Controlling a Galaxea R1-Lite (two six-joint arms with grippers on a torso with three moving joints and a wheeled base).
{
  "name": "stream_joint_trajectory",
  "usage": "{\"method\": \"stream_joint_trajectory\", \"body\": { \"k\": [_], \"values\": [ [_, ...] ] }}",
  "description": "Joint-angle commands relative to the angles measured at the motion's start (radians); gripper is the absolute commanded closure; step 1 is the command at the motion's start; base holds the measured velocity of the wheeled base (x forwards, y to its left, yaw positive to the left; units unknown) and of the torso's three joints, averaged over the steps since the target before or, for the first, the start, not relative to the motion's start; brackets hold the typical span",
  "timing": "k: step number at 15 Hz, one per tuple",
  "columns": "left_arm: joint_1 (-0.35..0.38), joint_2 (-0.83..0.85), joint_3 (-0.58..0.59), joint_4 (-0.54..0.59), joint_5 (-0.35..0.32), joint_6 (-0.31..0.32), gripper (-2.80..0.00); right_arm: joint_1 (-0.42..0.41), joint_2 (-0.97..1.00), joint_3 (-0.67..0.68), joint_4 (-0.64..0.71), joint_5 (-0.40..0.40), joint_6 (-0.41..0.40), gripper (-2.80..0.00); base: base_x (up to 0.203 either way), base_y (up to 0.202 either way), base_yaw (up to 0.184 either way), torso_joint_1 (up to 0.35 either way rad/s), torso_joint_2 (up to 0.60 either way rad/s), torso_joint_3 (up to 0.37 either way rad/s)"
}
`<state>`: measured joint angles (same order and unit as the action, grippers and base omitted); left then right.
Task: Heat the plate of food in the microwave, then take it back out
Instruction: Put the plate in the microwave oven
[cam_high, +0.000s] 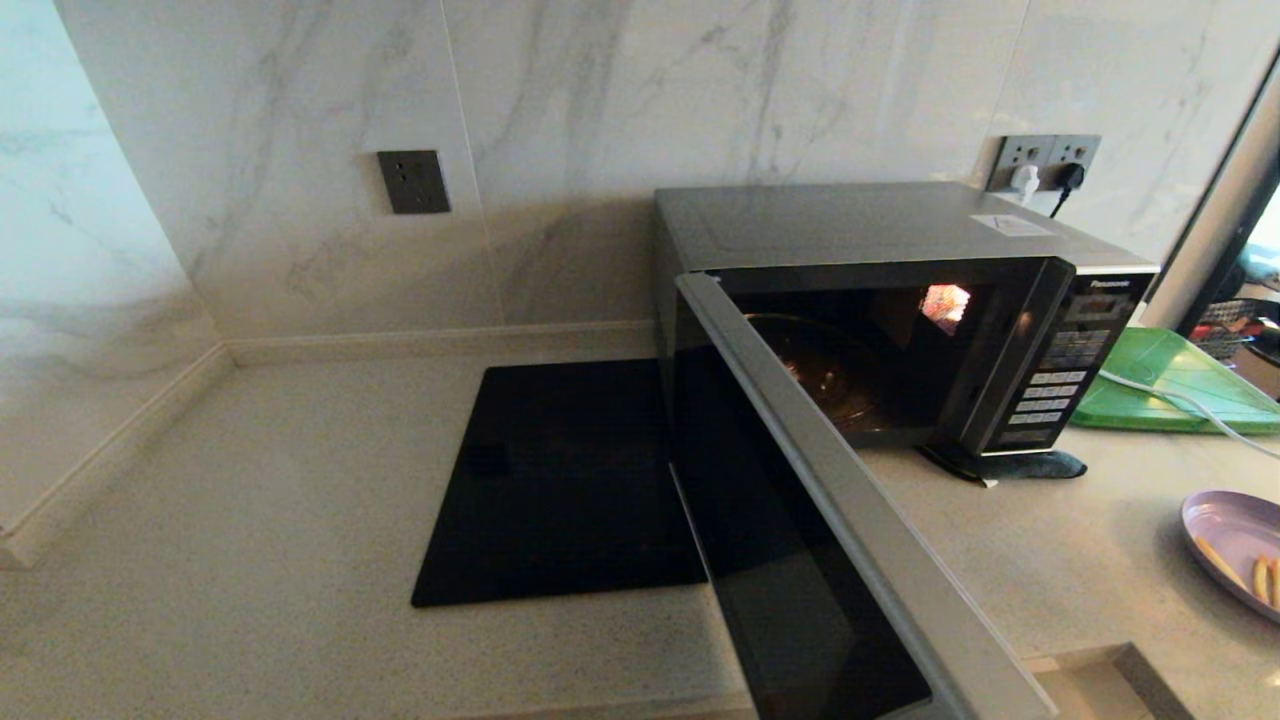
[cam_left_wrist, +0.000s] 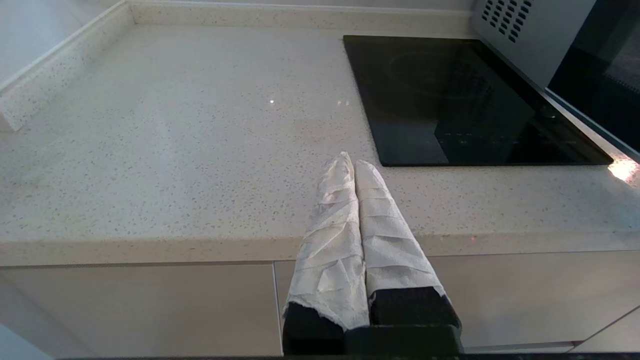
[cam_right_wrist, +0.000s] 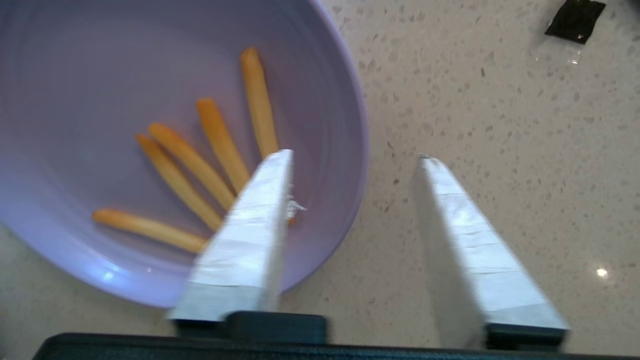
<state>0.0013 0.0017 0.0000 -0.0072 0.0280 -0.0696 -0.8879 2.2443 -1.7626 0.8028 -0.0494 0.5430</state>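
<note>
1. The boxy silver-grey microwave (cam_high: 900, 300) stands on the pale speckled stone counter (cam_high: 250, 480), and its dark glass door (cam_high: 800, 560) is swung wide open toward the robot. The lamp inside is lit and the cavity looks empty, so in my judgement the step in hand is to pick up the food and bring it in.
2. The small round pale lilac plate of golden-yellow fry-like sticks (cam_right_wrist: 150, 150) lies on the counter to the right of the microwave, at the right edge of the head view (cam_high: 1235, 545).
3. The right gripper (cam_right_wrist: 355, 157) hangs above the rim of the plate with its tape-wrapped fingers (cam_right_wrist: 250, 235) spread wide. One finger is over the inside of the plate, the other over the bare counter, so the rim lies between them. They do not yet pinch anything.
4. To do this well, the gripper should go down until the rim is well between the fingers, and close firmly without pressing on a stick.
5. The plate is probably best kept level during the lift, because the loose sticks could slide.
6. The path must go around the open door.
7. The left gripper (cam_left_wrist: 354, 162) is idle over the counter edge near the flat black glass cooktop (cam_left_wrist: 460, 100), its wrapped fingers pressed together.
</note>
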Motion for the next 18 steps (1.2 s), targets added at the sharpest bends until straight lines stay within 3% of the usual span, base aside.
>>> {"method": "stream_joint_trajectory", "body": {
  "k": [1, 4, 6, 18],
  "values": [
    [0.000, 0.000, 0.000, 0.000, 0.001, -0.001, 0.00, 0.000, 0.034, -0.014, 0.006, -0.010, 0.006, -2.80, 0.000, 0.000, 0.000, 0.000, 0.00, 0.000],
    [0.000, 0.000, 0.000, 0.000, 0.000, -0.001, 0.00, 0.000, 0.055, -0.018, 0.009, -0.079, 0.020, -2.80, 0.000, 0.000, 0.000, 0.000, 0.00, 0.000],
    [0.000, 0.000, 0.000, 0.000, 0.001, -0.001, 0.00, 0.000, 0.058, -0.017, 0.010, -0.086, 0.052, -2.80, 0.000, 0.000, 0.000, 0.000, 0.00, 0.000],
    [0.000, 0.000, 0.000, 0.000, 0.001, -0.001, 0.00, 0.001, 0.077, -0.003, 0.016, -0.113, 0.066, -2.80, 0.000, 0.000, 0.000, 0.000, 0.00, 0.000]
  ]
}}
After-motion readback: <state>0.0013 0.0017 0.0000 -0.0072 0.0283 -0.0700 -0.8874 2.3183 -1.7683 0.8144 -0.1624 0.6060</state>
